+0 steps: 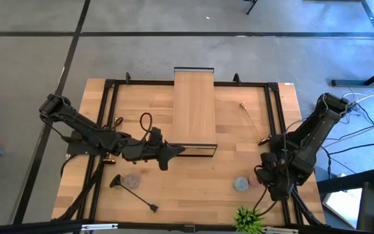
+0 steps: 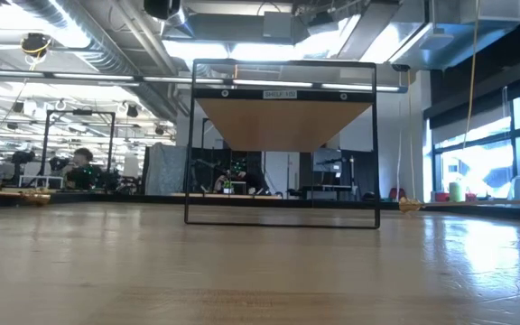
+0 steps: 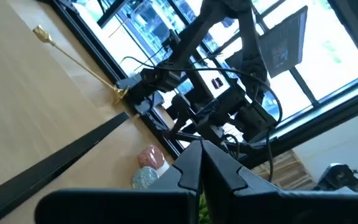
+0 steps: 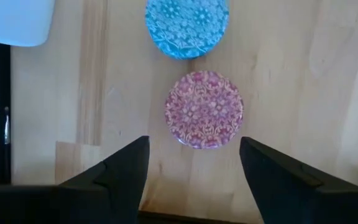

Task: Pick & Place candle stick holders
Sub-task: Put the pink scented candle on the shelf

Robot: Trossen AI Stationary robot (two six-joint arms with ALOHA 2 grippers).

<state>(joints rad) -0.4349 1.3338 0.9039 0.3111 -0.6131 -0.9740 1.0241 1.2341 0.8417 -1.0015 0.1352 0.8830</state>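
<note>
My left end effector (image 1: pixel 174 151) is closed on nothing, stretched out high over the middle of the counter (image 1: pixel 193 188) with its tip at the near edge of the small wooden shelf (image 1: pixel 194 104). My right end effector (image 4: pixel 194 163) hangs open above a pink patterned coaster (image 4: pixel 204 109), with a blue coaster (image 4: pixel 186 25) just beyond it, near the counter's right front corner. One gold candlestick (image 1: pixel 253 122) lies flat on the counter to the right of the shelf, well apart from both end effectors. A black candlestick (image 1: pixel 135 193) lies flat near the front left. Another gold one (image 1: pixel 117 122) shows by the left rail, partly hidden by my left arm. A green plant (image 1: pixel 249 220) sits at the front edge.
</note>
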